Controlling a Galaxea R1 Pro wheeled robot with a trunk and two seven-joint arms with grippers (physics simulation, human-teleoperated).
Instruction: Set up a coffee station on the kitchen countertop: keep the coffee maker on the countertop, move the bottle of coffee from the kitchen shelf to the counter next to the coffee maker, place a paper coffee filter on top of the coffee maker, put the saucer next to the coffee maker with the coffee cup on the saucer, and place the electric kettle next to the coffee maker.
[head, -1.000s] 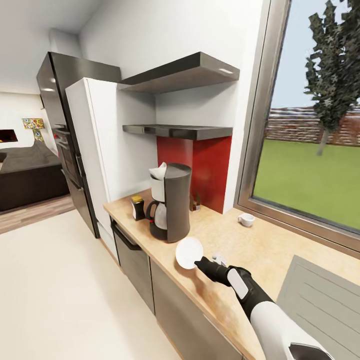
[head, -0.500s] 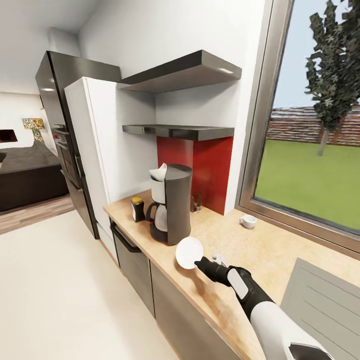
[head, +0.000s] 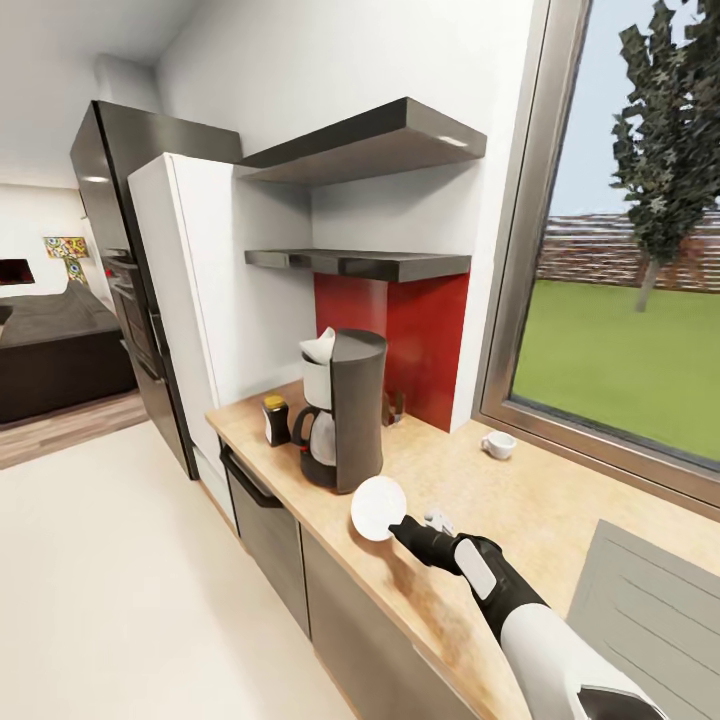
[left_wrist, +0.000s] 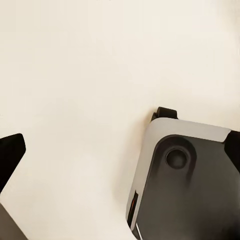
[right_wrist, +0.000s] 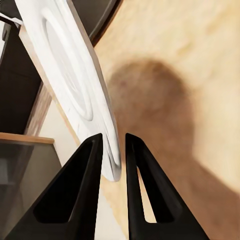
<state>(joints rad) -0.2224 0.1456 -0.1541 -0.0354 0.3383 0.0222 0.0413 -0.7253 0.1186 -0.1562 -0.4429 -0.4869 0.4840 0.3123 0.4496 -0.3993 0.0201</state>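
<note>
One saucer (head: 379, 508) is pinched edge-on by the right gripper (head: 402, 528); it could slip beside the coffee maker (head: 343, 408).

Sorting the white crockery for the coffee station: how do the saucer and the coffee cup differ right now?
The saucer is a flat round disc; the coffee cup is a small bowl shape with a side handle. The saucer is gripped by its rim in the right claw, tilted on edge above the kitchen countertop; the cup stands upright on the countertop near the window. The saucer is beside the coffee maker; the cup is farther off. Both are plain white.
</note>
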